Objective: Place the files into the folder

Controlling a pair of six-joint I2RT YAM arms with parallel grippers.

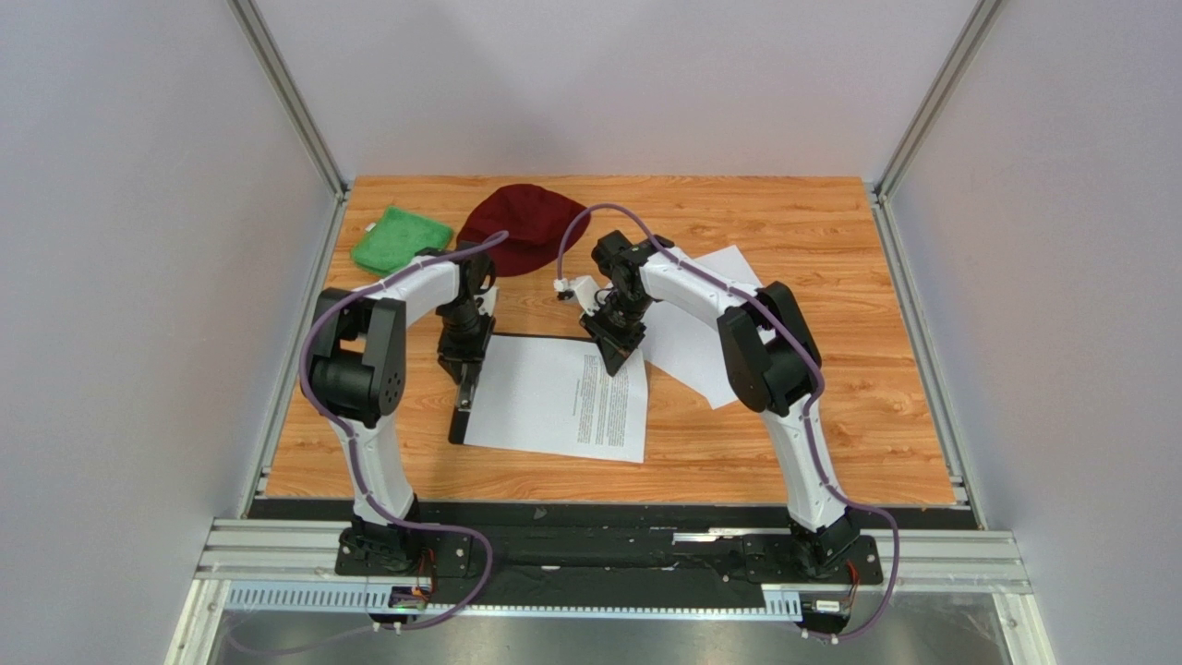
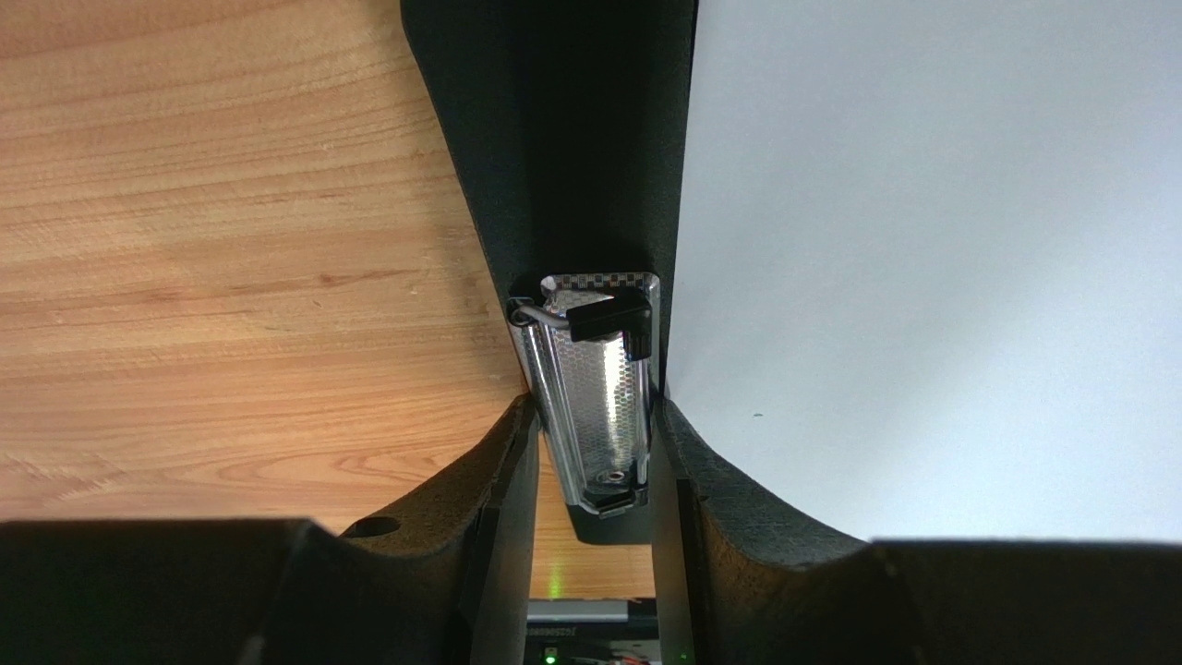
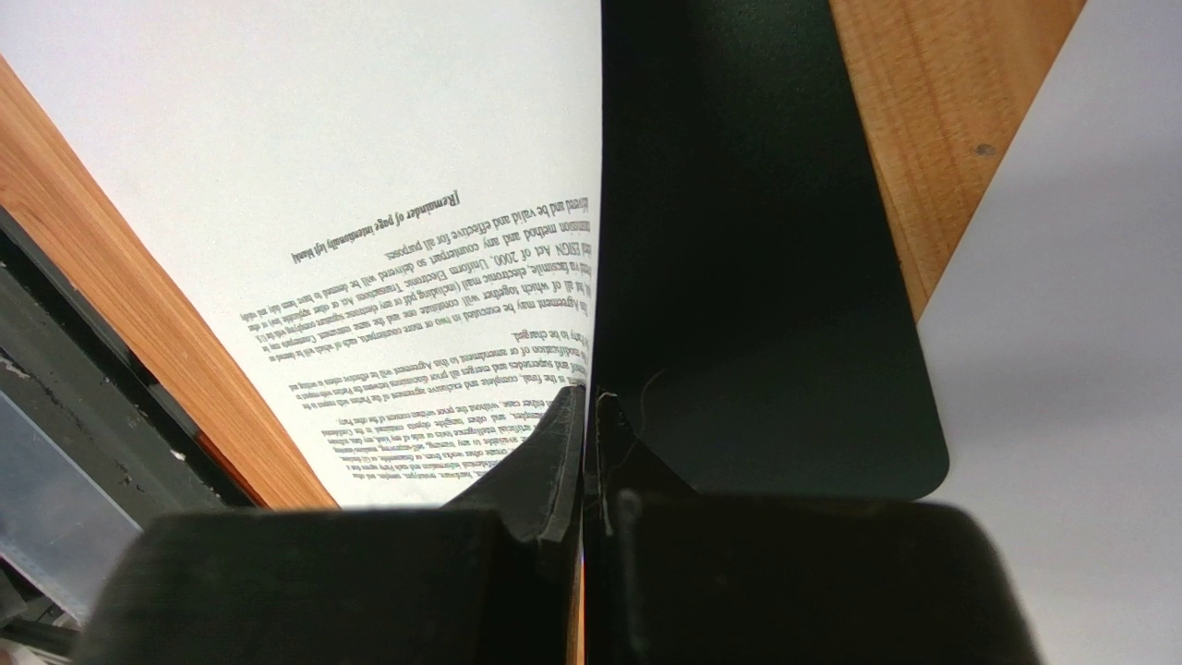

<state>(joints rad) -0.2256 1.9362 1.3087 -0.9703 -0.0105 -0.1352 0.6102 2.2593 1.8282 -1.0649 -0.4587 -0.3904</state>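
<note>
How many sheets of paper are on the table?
At least 3: a printed sheet on the black clipboard at centre, and overlapping plain sheets to its right. Others may lie hidden beneath.

Bare wood runs along the near strip of the table (image 1: 777,464) and down its right side, both wide enough for a gripper to pass. The far left corner is taken by the green cloth (image 1: 400,237) and the dark red cap (image 1: 523,226), which lie just beside each other. The middle is crowded. The left gripper (image 1: 466,377) straddles the silver clip (image 2: 597,402) at the left end of the clipboard (image 3: 749,208). The right gripper (image 3: 583,416) pinches the far edge of the printed sheet (image 1: 555,402). Loose white sheets (image 1: 687,353) lie under the right arm (image 1: 756,347). Walls (image 1: 139,277) close off three sides.
</note>
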